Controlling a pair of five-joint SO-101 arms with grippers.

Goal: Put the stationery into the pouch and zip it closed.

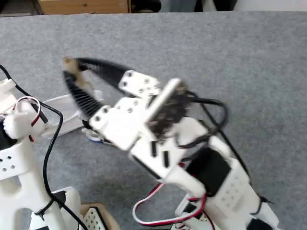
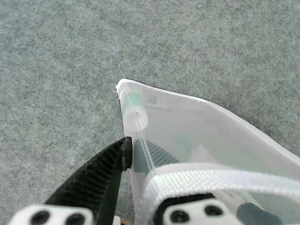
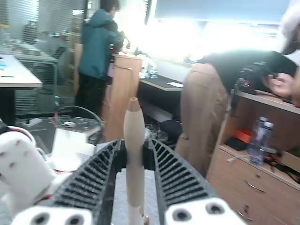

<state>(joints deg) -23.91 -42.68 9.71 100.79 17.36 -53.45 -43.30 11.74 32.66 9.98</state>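
A white translucent mesh pouch is pinched at its edge by my left gripper. One black finger lies outside the pouch wall, and a white webbing strap crosses the other. Teal and dark shapes show through the mesh. In the high view the pouch lies at the left, beside the left arm. My right gripper is raised above the pouch and shut on a beige pencil-like stick, whose end sticks out past the fingertips. From its own wrist, the right gripper points out at the room.
The table is covered in grey felt, with open surface at the back and right. A wooden cabinet edge runs along the far side. A small tan box sits near the front. Cables hang around both arm bases.
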